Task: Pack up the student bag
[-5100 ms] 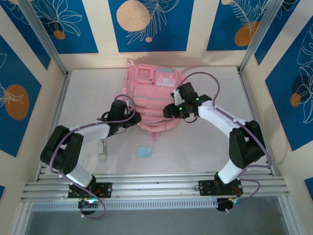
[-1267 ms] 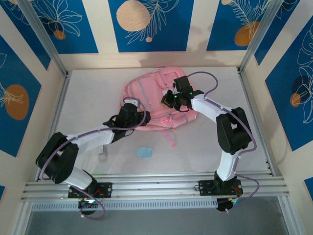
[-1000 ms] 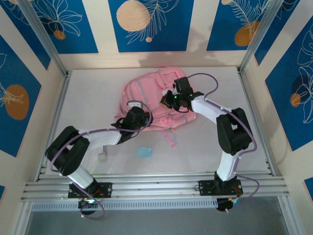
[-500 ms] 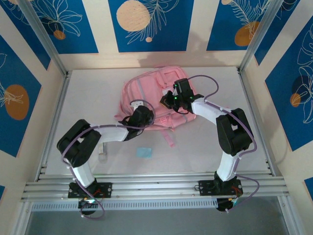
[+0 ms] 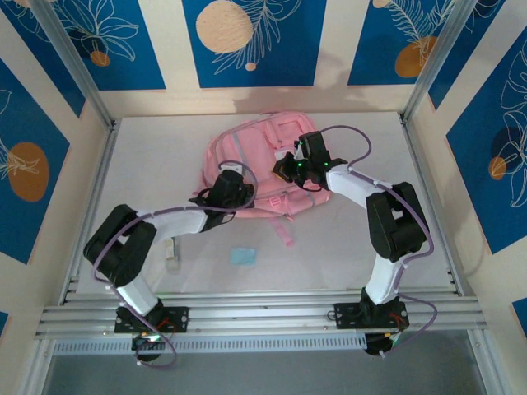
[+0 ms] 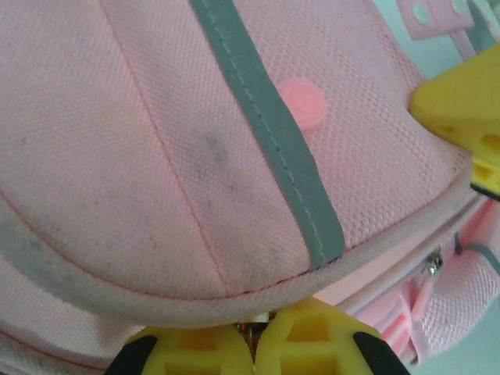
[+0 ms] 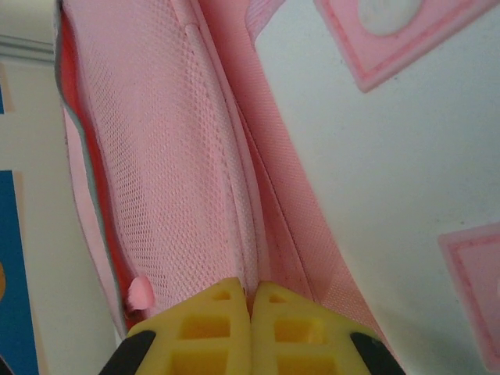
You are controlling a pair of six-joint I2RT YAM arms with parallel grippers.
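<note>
The student bag (image 5: 251,148), a soft pink backpack with grey stripes, lies at the middle back of the table. My left gripper (image 5: 240,189) is at its near left edge. In the left wrist view its yellow fingertips (image 6: 254,332) meet under the bag's piped rim (image 6: 156,297), pinching a small metal piece at the seam. My right gripper (image 5: 286,170) sits on the bag's right part, shut (image 7: 251,291) on a fold of pink fabric (image 7: 258,234). A yellow finger (image 6: 461,101) of the right gripper shows at the right edge of the left wrist view.
A small light-blue flat item (image 5: 243,256) lies on the white table in front of the bag. A pale oblong item (image 5: 170,255) rests beside the left arm. A thin pink strap (image 5: 284,230) trails toward the near edge. Metal rails (image 5: 263,309) cross the near side.
The left gripper reached the bag's near left edge and closed there. The right gripper closed on the bag, which shifted only slightly.
</note>
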